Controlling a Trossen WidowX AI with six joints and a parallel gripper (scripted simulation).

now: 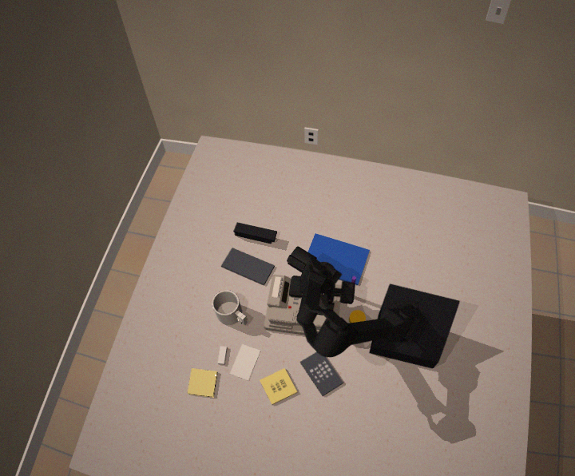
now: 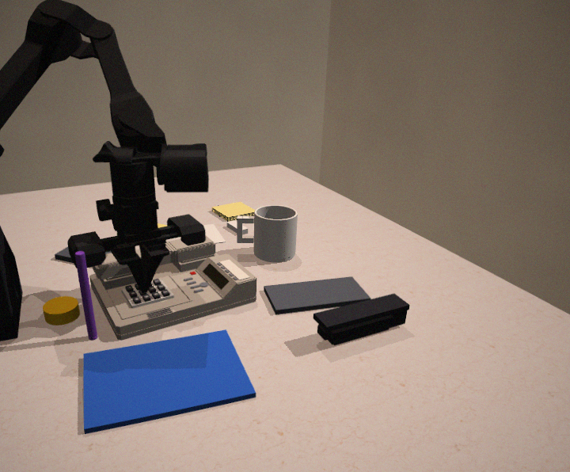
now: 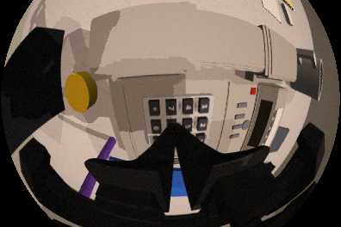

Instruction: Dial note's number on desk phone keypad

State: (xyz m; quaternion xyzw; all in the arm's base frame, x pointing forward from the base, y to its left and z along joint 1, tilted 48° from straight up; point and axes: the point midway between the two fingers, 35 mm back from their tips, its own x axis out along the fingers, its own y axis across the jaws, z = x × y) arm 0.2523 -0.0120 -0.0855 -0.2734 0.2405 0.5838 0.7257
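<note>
From the top, the arm reaches out from its black base block (image 1: 438,312) and hangs over the desk phone (image 1: 280,307), hiding most of it. A grey mug (image 1: 225,306) sits just beside the phone, and the yellow note (image 1: 278,386) lies nearer the table's (image 1: 328,194) front edge, next to a dark keypad card (image 1: 321,373).

Over to the exterior view: the gripper (image 2: 144,289) points straight down, fingers pressed together into one tip with nothing between them, right on the keypad (image 2: 147,294). Whether it presses a key or only touches it, I can't tell. The handset (image 2: 188,251) lies in its cradle behind. A purple stick (image 2: 86,295) stands upright at the phone's corner, a yellow puck (image 2: 61,310) beside it, a blue sheet (image 2: 163,378) in front.

Wrist view now: the closed tip covers the lower keypad rows.
</note>
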